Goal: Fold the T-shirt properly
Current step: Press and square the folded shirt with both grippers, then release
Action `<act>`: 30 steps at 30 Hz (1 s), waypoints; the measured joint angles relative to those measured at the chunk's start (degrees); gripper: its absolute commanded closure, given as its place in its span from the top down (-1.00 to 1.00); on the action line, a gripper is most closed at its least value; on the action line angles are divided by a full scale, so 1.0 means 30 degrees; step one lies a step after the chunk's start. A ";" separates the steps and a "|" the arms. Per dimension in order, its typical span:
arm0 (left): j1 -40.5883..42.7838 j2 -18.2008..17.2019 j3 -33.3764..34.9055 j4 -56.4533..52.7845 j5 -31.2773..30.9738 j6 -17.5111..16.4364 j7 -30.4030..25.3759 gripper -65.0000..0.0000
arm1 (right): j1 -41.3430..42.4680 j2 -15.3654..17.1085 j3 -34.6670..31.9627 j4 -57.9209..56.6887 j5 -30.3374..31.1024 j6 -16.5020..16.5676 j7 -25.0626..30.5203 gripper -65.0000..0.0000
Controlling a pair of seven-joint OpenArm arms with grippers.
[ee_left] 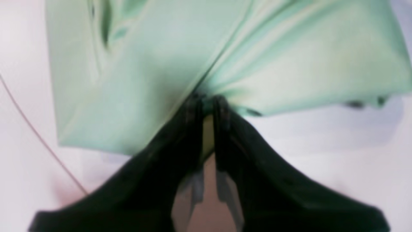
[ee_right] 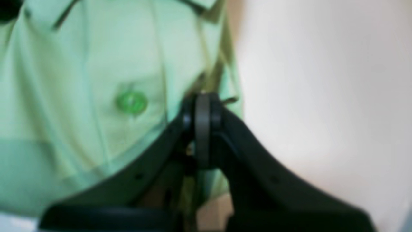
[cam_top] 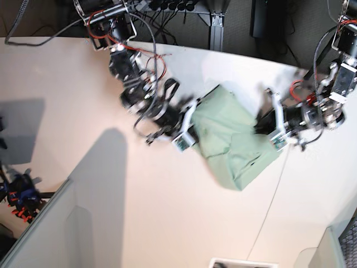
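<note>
The T-shirt (cam_top: 231, 139) is a pale sage-green cloth lying bunched on the white table (cam_top: 139, 212) between my two arms. In the left wrist view my left gripper (ee_left: 207, 101) is shut on a gathered edge of the T-shirt (ee_left: 154, 64), with folds fanning out from the pinch. In the right wrist view my right gripper (ee_right: 202, 100) is shut on the T-shirt's edge near the collar, beside a small green button (ee_right: 131, 102). In the base view the left gripper (cam_top: 266, 129) holds the shirt's right side and the right gripper (cam_top: 192, 114) its left side.
A thin seam (cam_top: 273, 195) runs across the table below the left arm. A grey panel (cam_top: 39, 234) stands at the lower left and a white tray edge (cam_top: 242, 263) at the bottom. Cables and stands (cam_top: 167, 8) line the far edge.
</note>
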 measured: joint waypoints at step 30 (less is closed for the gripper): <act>-0.0357 0.0423 -0.1545 -0.0007 0.0758 -0.0219 -0.0867 -0.79 | -0.6462 -0.0962 0.0962 0.6258 -0.0415 -0.0073 -0.1042 -1.00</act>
